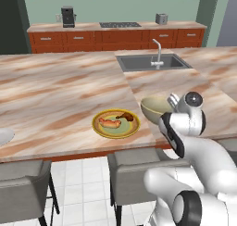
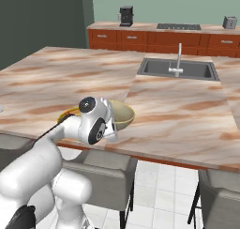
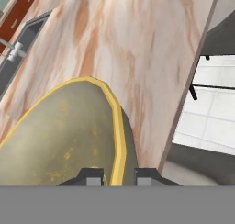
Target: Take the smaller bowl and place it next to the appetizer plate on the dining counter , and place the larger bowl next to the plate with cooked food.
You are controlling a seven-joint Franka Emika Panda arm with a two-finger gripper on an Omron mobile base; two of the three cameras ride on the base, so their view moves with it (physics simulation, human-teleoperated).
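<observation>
Claw (image 3: 118,178) pinches the larger bowl (image 3: 69,136) at its rim (jaws nearly closed).

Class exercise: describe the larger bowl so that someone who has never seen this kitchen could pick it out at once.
Find the long marble dining counter with the sink set into it. Near its front edge, just right of the yellow-rimmed plate of food, the gripper is shut on the rim of the larger bowl. It is wide, deep and cream, olive inside, and empty, unlike the flat plate.
</observation>
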